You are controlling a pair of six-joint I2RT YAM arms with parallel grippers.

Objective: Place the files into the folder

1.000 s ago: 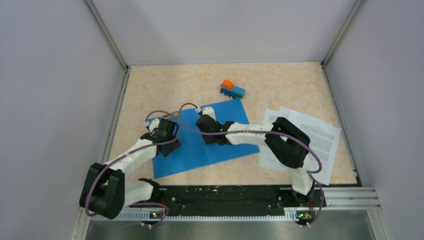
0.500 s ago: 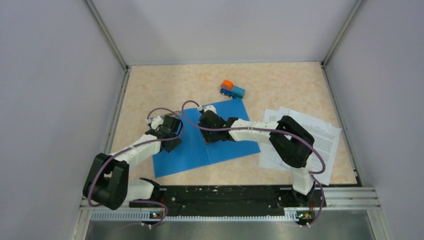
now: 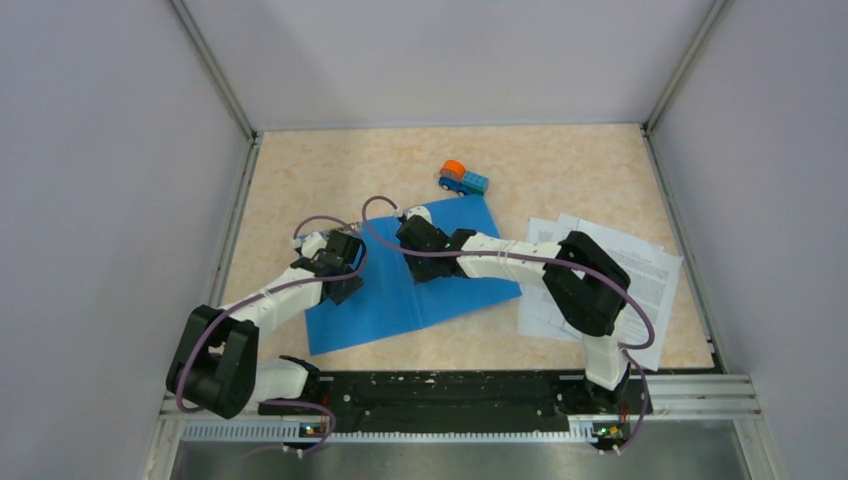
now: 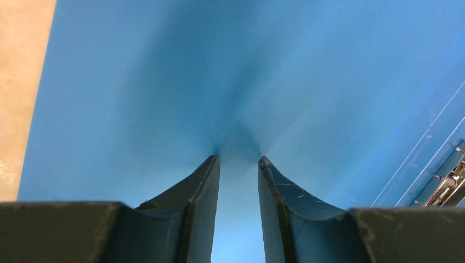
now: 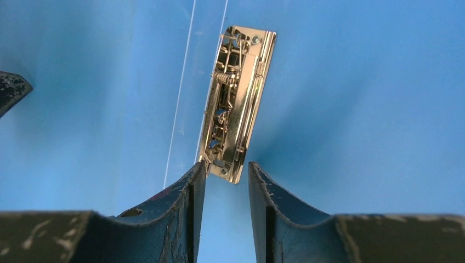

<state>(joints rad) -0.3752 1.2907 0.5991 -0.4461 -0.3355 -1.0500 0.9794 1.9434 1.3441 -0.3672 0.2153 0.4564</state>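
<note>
The blue folder [image 3: 450, 298] lies open and flat on the table, its metal clip [image 5: 237, 98] along the spine crease. My left gripper [image 3: 343, 288] stands tips-down on the folder's left leaf [image 4: 164, 82], jaws apart with only blue plastic between them [image 4: 239, 160]. My right gripper [image 3: 422, 272] is over the spine, open [image 5: 226, 164]; the near end of the clip sits just at its tips, touching the left finger. The files [image 3: 652, 272], white printed sheets, lie fanned to the right of the folder, partly under the right arm.
A small blue-and-orange toy truck [image 3: 463, 179] stands just beyond the folder's far right corner. Grey walls close in the table [image 3: 320, 170] on three sides. A dark fingertip [image 5: 11, 90] shows at the left edge of the right wrist view.
The left gripper has slid slightly right and farther onto the left leaf. The right gripper has moved a little right, near the spine clip. Folder, files and truck lie about as before.
</note>
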